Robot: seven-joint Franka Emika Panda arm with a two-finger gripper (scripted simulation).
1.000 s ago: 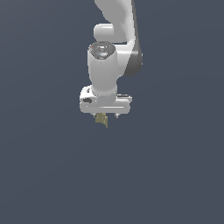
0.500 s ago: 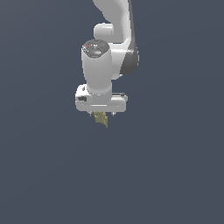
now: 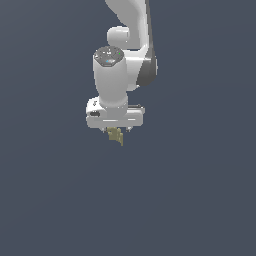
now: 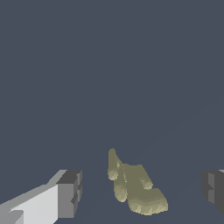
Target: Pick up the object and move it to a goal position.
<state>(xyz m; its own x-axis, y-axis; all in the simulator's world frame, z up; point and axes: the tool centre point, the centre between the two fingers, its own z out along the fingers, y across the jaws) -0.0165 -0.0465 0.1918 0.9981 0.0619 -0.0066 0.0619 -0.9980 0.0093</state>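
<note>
Exterior view: the white arm (image 3: 122, 65) points downward; the olive-yellow object (image 3: 116, 135) sits directly under the gripper (image 3: 118, 131), against a plain grey ground.

Wrist view: the object (image 4: 133, 186) lies between the two grey fingertips (image 4: 70, 194), touching neither; the jaws stand spread apart, gripping nothing.

A flat, dark slate-blue surface (image 3: 200, 200) fills both views — whether the olive-yellow chunk (image 4: 135, 188) rests on it cannot be told.
</note>
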